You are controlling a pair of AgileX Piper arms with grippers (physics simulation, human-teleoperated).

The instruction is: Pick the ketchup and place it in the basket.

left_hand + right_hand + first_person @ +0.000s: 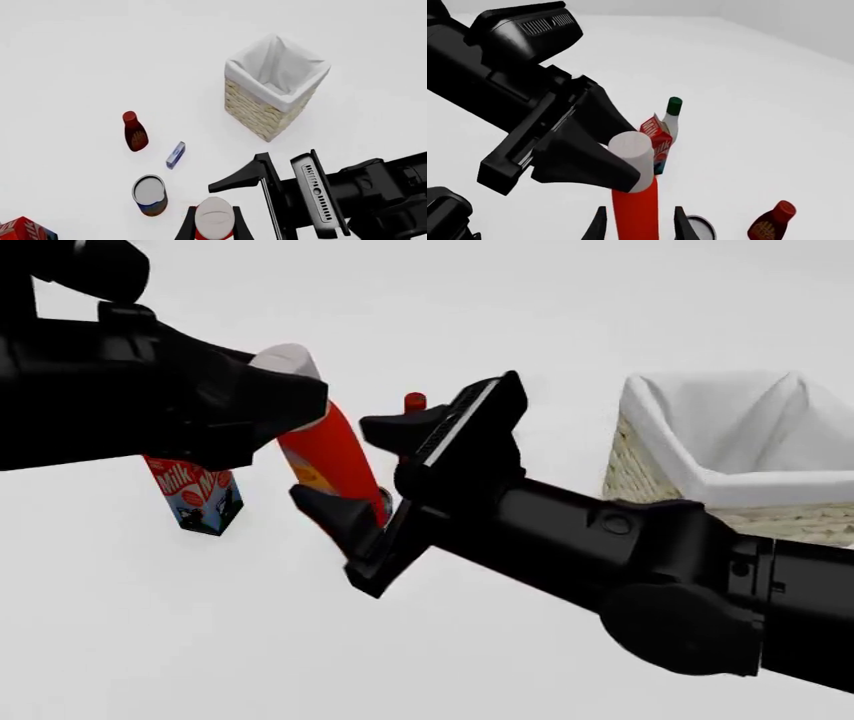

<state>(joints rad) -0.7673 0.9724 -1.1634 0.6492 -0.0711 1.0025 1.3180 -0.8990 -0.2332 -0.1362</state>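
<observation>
Left gripper (274,405): clamped on the ketchup's white cap, bottle up off the table.
Ketchup (334,455): tilted, at 9 o'clock of the basket, well apart from it.
Right gripper (360,465): jaws spread wide around the bottle's body, not pinching.
Milk carton (196,495): upright, at the bottle's 8 o'clock.
Basket (667,465): far right, upright.

Plain white table (160,640), pale grey backdrop, soft even light

Glossy red plastic ketchup (334,455); rough woven wicker basket (263,111), cloth-lined.
</observation>
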